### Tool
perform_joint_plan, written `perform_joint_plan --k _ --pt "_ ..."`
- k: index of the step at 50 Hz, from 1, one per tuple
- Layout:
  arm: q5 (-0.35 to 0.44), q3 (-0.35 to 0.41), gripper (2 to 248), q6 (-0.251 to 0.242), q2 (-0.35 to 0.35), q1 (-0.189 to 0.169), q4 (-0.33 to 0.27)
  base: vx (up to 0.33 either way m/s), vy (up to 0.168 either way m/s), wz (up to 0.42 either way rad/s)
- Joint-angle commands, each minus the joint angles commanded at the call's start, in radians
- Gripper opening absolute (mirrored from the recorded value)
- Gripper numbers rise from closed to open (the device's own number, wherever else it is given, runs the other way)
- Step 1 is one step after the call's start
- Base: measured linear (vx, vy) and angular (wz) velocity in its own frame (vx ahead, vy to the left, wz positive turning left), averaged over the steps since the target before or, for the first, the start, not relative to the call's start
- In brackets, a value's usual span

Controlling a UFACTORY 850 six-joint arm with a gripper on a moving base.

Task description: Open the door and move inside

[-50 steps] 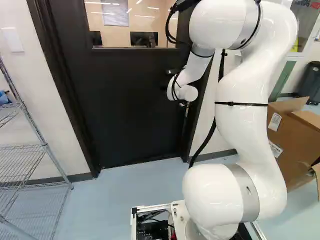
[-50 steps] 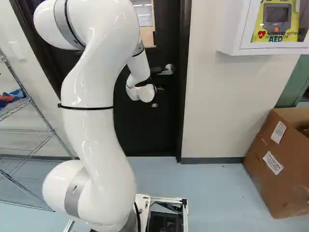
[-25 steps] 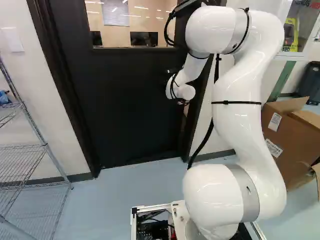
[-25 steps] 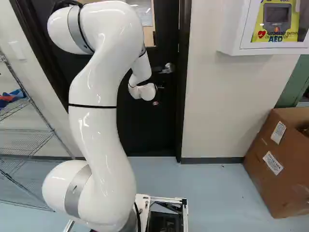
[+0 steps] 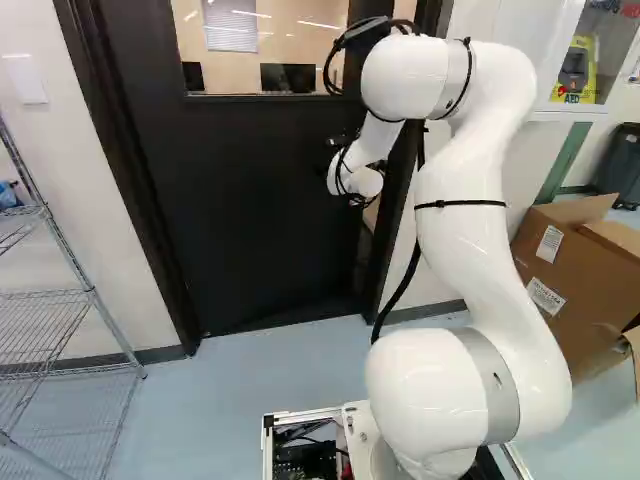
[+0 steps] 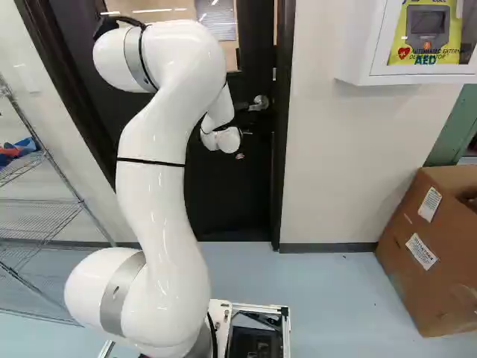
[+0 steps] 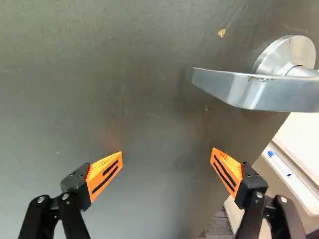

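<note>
Since the earlier frames, the door [image 5: 250,190] has swung farther from its frame [image 5: 401,215]; the arm [image 5: 470,230] has advanced with it. The wire rack [image 5: 45,293] stands well left of the gripper [image 5: 342,142]. The door face lies directly ahead of the gripper, whose fingers [image 7: 103,175] are spread wide. The lever handle [image 7: 259,93] is ahead and right, near, apart from both fingers. The cardboard box [image 6: 425,253] sits farther right, below gripper height.

"What's cut off in the left base view?"
"The black door [image 5: 240,200], at its top; the wire shelf [image 5: 92,291], at its left."
"And the wrist view?"
"The metal handle [image 7: 269,93], partly outside."
</note>
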State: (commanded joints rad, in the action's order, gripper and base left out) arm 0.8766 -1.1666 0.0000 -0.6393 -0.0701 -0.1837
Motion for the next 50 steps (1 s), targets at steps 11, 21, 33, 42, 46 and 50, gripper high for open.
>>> perform_joint_plan --k 11,21,33,42,46,50 --pt "0.0 -0.053 247 0.0 -0.039 0.012 0.005 0.0 0.0 0.0" --pt "0.0 -0.1 247 0.0 -0.073 0.022 0.023 0.0 0.0 0.0" --pt "0.0 -0.149 247 0.0 -0.108 0.035 0.054 0.0 0.0 0.0" --pt "0.0 -0.182 247 0.0 -0.132 0.044 0.08 0.0 0.0 0.0" --pt "0.0 -0.195 247 0.0 -0.141 0.048 0.091 0.0 0.0 0.0" --pt "0.0 -0.208 247 0.0 -0.15 0.053 0.101 0.0 0.0 0.0"
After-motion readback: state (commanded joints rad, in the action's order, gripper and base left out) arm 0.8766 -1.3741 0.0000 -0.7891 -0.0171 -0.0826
